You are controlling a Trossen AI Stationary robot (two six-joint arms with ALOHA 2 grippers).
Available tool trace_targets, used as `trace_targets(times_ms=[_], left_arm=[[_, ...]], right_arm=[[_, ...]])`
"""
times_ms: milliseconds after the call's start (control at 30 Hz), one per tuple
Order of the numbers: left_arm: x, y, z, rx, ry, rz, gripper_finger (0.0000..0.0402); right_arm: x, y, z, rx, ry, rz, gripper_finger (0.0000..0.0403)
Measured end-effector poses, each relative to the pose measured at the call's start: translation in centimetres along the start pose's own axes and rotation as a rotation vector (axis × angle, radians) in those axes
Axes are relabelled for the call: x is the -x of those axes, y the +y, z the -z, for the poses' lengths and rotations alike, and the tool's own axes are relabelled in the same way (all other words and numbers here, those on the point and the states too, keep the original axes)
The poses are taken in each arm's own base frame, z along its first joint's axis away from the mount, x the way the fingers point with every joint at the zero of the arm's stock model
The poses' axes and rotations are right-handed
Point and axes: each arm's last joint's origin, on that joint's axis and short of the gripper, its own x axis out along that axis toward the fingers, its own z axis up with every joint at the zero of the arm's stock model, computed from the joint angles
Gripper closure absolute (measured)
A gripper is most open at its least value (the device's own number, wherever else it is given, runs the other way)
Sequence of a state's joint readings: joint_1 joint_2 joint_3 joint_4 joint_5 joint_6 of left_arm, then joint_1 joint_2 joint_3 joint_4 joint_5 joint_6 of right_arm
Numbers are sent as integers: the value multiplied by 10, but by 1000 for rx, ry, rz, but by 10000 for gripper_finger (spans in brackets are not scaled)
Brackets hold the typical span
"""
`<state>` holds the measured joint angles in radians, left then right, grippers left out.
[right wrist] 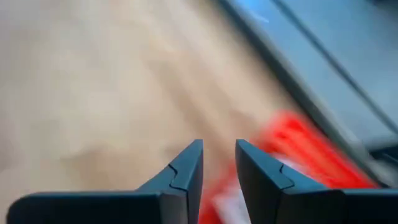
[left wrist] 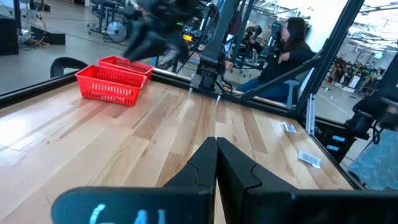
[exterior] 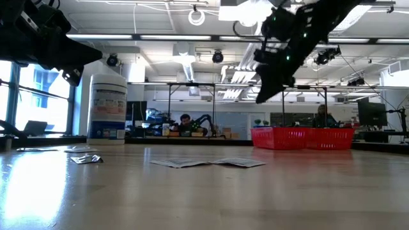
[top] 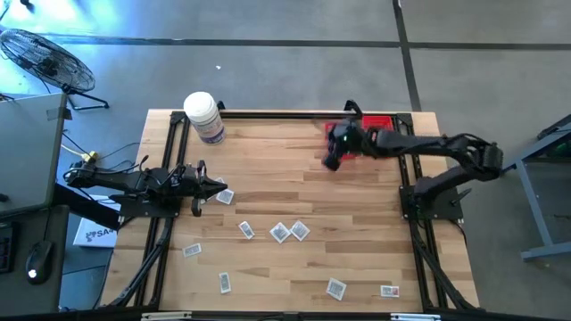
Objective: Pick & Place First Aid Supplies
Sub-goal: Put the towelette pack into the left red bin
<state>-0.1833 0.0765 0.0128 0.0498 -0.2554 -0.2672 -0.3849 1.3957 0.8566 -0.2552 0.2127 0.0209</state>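
Right gripper [top: 332, 160] up off the table, just at the near-left corner of the red mesh basket [top: 379, 125]; fingers [right wrist: 186, 171] apart by a narrow gap, nothing seen between them. Left gripper [top: 219, 185] parked well to the left of the basket, high over the wood, fingers [left wrist: 205, 165] pressed together and empty.

First aid packets [top: 287, 231] scattered on the table well nearer than the basket: a small cluster toward the middle, one beside the left gripper [top: 224, 196], others out along the near edge [top: 335, 288]. White bottle [top: 204, 117] standing far to the left of the basket, at the back edge; no part in this.

Judging the step: swinging away from the basket to fetch another packet. Doing it well:
- Widen the gap fully before dropping, since flat packets want a straddling pinch.
- Pick the middle cluster first, closest to the basket; choose a packet lying apart from its neighbours to avoid lifting two.
- Descend square to the table, touch down lightly, then close.
- Carry high enough to clear the basket rim.

Packets already lie inside the basket.
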Motion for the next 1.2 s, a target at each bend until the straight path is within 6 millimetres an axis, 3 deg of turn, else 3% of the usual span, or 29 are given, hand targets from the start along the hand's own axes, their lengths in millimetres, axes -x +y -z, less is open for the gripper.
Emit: trace_targets(times_ms=[167,367,533,733,1200], left_arm=[[0,0,0,0,0,0,401],[0,0,0,0,0,0,401],[0,0,0,0,0,0,401],[0,0,0,0,0,0,401],[0,0,0,0,0,0,401]], right_arm=[[10,66,2,98,-66,-202,315],[6,137,17,200,-125,-396,307],[-10,176,39,225,-93,-538,283],[-26,194,62,271,-6,-559,255],[-43,202,77,308,26,-559,249]])
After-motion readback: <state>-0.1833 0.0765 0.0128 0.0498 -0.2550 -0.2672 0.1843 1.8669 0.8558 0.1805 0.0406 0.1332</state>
